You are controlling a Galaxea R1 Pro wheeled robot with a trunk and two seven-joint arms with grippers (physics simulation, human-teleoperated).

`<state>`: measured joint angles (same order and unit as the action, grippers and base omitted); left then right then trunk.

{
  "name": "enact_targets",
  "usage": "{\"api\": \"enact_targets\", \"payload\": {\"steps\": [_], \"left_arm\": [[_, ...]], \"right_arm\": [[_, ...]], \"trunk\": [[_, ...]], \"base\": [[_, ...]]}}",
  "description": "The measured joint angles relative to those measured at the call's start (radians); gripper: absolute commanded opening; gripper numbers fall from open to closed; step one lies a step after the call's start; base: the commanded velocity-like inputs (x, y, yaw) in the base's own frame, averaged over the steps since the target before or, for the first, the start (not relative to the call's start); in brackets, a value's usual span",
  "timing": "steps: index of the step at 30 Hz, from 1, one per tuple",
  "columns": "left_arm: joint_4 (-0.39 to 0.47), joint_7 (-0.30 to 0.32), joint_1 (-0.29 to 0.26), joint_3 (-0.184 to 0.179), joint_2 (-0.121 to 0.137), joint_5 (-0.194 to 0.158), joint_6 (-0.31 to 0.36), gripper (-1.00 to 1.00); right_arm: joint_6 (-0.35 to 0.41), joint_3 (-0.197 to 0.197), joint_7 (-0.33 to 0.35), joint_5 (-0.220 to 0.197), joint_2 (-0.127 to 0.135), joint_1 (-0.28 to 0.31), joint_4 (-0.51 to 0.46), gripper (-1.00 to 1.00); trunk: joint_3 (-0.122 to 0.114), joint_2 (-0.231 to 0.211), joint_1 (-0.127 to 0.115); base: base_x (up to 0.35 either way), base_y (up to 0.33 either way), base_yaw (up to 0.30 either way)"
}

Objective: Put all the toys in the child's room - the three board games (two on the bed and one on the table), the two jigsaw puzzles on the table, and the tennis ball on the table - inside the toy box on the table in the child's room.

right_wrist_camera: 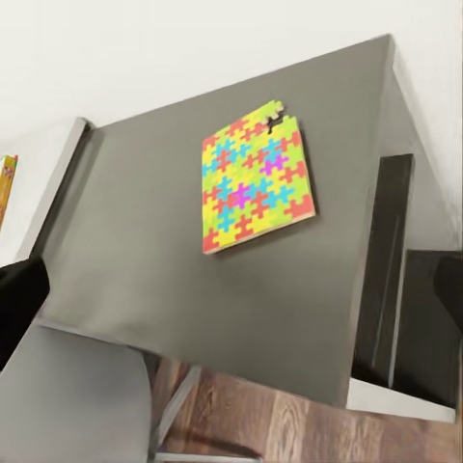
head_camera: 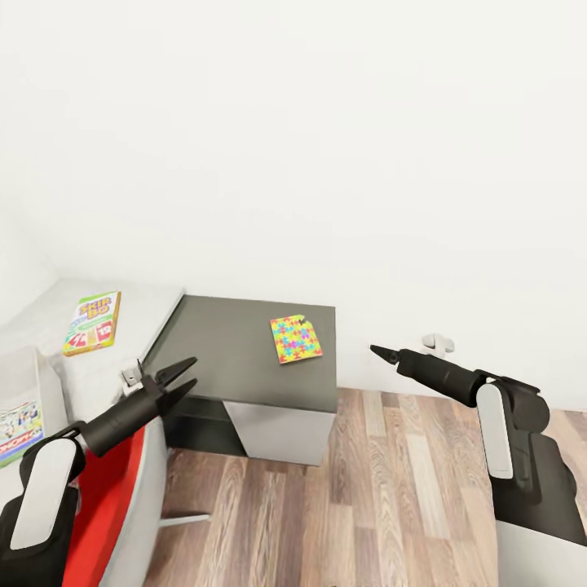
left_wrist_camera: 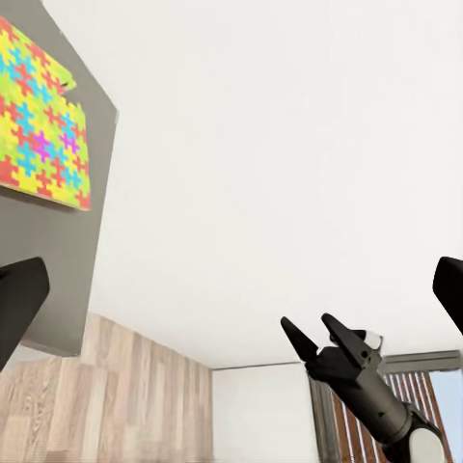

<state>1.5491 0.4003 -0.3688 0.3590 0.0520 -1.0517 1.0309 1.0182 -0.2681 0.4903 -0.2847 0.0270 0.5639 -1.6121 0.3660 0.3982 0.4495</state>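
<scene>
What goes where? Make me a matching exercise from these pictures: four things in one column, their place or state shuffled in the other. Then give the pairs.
Things:
1. jigsaw puzzle
2. board game
3. left tool
4. red chair

Place or state:
A. lies flat on the pale speckled top
B. open, in the air, holding nothing
C. lies flat on the dark grey top
D. stands on the wood floor, under the left arm

Pairs: 1-C, 2-A, 3-B, 4-D

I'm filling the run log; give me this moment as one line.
phase: approach | left gripper: open, empty | right gripper: cannot tell | jigsaw puzzle: flat on dark table
</scene>
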Motion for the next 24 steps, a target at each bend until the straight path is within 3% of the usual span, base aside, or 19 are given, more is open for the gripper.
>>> {"api": "enact_targets", "payload": {"steps": [24], "left_arm": [[-0.001, -0.01, 0.0, -0.001, 0.001, 0.004, 0.0, 1.0]], "right_arm": [[0.025, -0.002, -0.009, 0.007, -0.002, 0.01, 0.014, 1.0]], "trunk": [[0.0, 0.0, 0.0]], "base": [[0.0, 0.0, -0.287]]}}
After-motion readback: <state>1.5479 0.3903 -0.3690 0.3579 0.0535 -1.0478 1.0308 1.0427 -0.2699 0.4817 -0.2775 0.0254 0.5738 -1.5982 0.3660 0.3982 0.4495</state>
